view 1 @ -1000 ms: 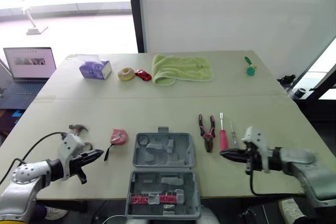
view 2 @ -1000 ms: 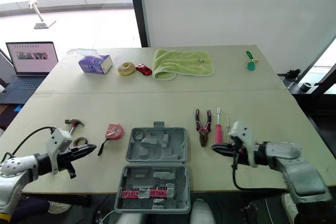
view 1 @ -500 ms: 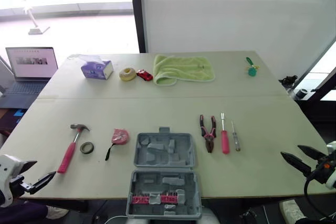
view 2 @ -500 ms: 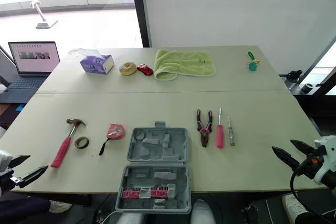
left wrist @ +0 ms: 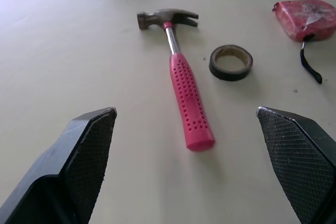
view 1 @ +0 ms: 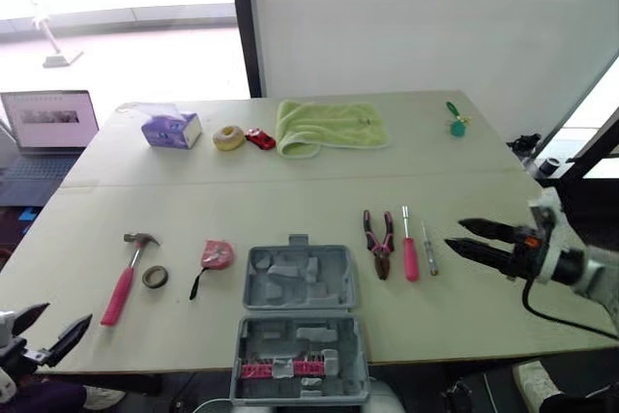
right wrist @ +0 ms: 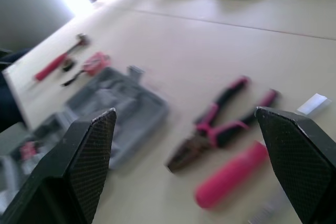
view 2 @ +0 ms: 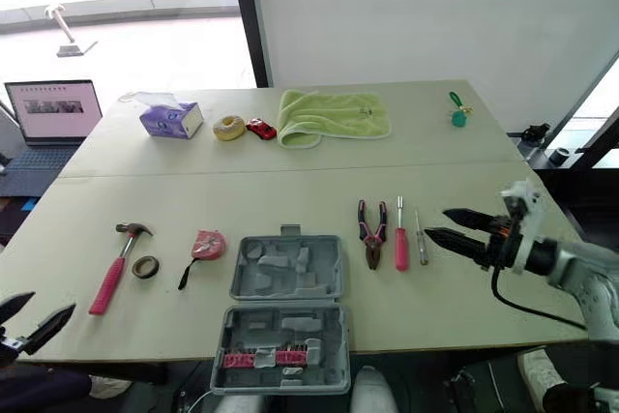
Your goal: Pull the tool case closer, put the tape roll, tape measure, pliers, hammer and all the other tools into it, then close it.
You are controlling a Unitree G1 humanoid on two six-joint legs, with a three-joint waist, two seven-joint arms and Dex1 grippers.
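Left eye view: open grey moulded-plastic tool case point(view 1: 334, 287) sits lower centre, near edge of pale desk point(view 1: 290, 200). Prob. light, stiff, slick; you'd grip far rim by handle tab point(view 1: 300, 239). Left claw point(view 1: 60, 316) lower left, right claw point(view 1: 456, 233) mid-right, both spread wide, empty.

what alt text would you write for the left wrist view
The left gripper, its two black fingers spread wide open, faces a pink-handled hammer lying flat on a pale table. A black tape roll lies beside the hammer's handle without touching it, and a red tape measure lies further off.
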